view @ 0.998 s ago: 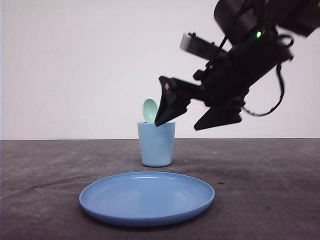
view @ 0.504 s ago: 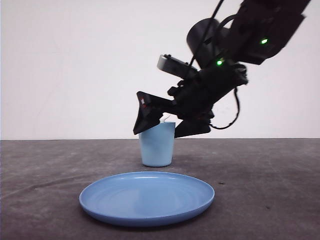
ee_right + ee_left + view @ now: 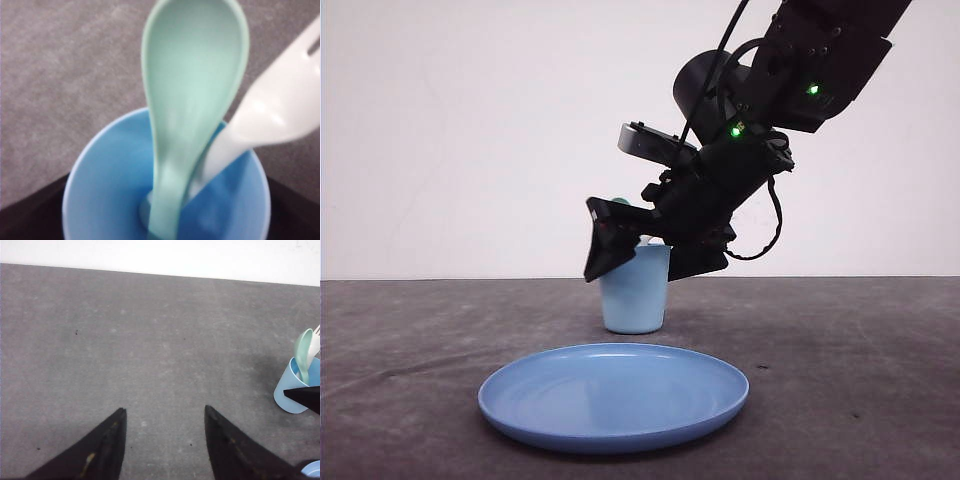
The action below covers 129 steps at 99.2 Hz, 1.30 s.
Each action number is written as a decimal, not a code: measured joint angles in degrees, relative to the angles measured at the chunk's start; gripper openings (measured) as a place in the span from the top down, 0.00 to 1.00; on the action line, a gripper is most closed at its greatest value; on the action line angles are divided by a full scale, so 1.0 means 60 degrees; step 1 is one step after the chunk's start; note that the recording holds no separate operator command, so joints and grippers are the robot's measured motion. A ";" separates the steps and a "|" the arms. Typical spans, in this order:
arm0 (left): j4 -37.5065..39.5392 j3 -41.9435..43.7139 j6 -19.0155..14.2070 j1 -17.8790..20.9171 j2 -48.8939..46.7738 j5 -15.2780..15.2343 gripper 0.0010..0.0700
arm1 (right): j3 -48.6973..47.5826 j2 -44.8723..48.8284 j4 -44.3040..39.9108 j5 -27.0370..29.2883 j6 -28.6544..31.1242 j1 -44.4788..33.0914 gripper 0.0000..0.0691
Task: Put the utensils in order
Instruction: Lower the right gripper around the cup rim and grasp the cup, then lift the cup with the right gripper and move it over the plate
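Our right gripper (image 3: 642,256) hangs spread and empty straddling the rim of the light blue cup (image 3: 634,290) on the tabletop (image 3: 860,380), nearer than our left gripper (image 3: 165,440), also spread and empty. In the cup stand the mint-green spoon (image 3: 192,95) and white fork (image 3: 270,115), handles down, leaning together. The blue plate (image 3: 613,396) lies clear.
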 joint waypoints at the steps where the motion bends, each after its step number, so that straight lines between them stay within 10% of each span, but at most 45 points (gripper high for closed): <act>1: 0.0000 0.0000 0.0000 0.0000 0.0000 0.0000 0.59 | 0.0000 0.0000 0.0000 0.0004 0.0000 0.0000 0.24; 66: 0.0004 0.0000 0.0004 0.0000 0.0000 0.0000 0.59 | -0.0066 -0.3060 -0.2874 0.0332 -0.0004 0.0459 0.29; 129: 0.0000 0.0000 0.0007 0.0000 0.0000 0.0000 0.59 | -0.3938 -0.7253 -0.2951 0.2433 0.0372 0.3020 0.29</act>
